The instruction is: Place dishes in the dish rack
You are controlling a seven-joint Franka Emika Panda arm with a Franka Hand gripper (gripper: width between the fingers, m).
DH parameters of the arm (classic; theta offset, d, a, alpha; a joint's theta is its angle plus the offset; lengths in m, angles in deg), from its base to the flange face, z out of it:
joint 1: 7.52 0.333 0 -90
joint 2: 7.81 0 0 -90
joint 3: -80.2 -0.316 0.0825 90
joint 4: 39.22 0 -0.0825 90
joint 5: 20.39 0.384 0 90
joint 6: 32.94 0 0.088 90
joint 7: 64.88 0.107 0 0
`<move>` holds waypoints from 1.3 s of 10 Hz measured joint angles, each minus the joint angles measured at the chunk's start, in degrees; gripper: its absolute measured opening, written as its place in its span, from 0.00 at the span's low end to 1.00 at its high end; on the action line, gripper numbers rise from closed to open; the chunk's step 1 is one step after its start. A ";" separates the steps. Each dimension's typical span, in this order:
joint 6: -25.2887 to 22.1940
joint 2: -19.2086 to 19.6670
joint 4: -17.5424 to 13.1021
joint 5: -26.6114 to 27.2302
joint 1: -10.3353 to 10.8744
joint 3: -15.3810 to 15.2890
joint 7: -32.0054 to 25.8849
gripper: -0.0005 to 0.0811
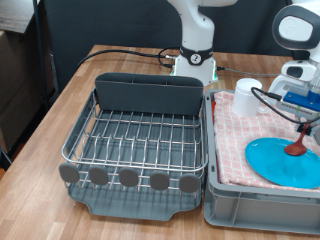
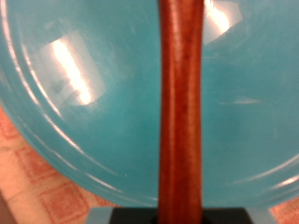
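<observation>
Over the light-blue plate, at the exterior view's right, the reddish-brown wooden spoon is held at a slant with its bowl down on or just above the plate's surface; which of the two cannot be told. The wrist view shows its handle running straight up the middle with the plate behind it. The gripper is pinching the handle's upper part, its fingers pressed onto the wood. The plate lies on the red-and-white checked cloth inside the grey plastic bin, and the white cup stands at the bin's far corner, well apart from the spoon. To the exterior view's left of the bin, the dish rack holds no dishes that show, and its dark caddy looks unfilled. Judging from this, the smooth, slim handle could pivot or slide between the fingers if the grip is off-centre, and a swinging bowl might catch the bin wall or rack wires.
</observation>
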 joint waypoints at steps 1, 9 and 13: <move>-1.14 -1.18 -0.04 1.72 -0.23 -0.32 -1.56 0.11; -6.83 -9.83 3.04 8.56 -0.70 0.98 5.35 0.11; -13.40 -17.37 7.72 18.14 -1.09 3.71 9.22 0.11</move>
